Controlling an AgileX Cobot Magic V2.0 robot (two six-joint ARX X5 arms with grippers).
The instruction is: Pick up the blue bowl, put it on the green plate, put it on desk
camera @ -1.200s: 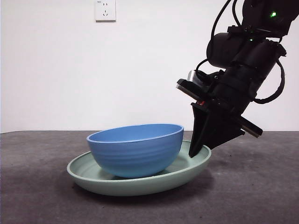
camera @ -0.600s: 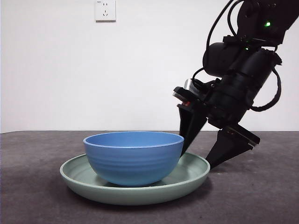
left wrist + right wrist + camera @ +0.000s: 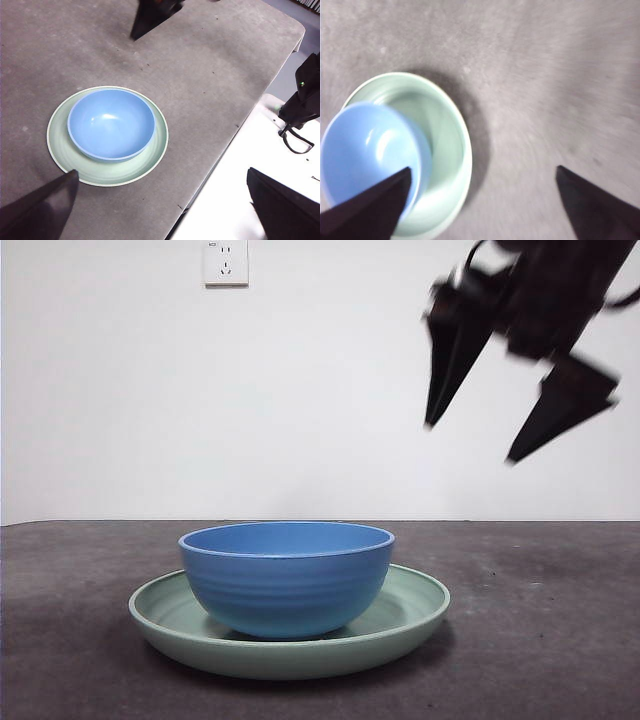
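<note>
The blue bowl (image 3: 285, 580) stands upright in the middle of the green plate (image 3: 415, 612), which lies flat on the desk (image 3: 540, 650). My right gripper (image 3: 470, 443) is open and empty, blurred, high above and to the right of the plate. In the right wrist view the bowl (image 3: 370, 150) and the plate (image 3: 447, 130) lie below that open gripper (image 3: 484, 169). My left gripper (image 3: 161, 172) is open and empty, far above the bowl (image 3: 111, 125) and plate (image 3: 159, 145). One black jaw of the right gripper (image 3: 150, 20) also shows in the left wrist view.
A white wall with a socket (image 3: 225, 260) stands behind the desk. The desk's edge (image 3: 235, 135) runs close to the plate, with a white surface (image 3: 235, 200) and a black device (image 3: 302, 100) beyond it.
The plate, tilted in the right gripper a second ago, has settled flat with the bowl level in it. The right gripper opened, let go and rose up to the right.
</note>
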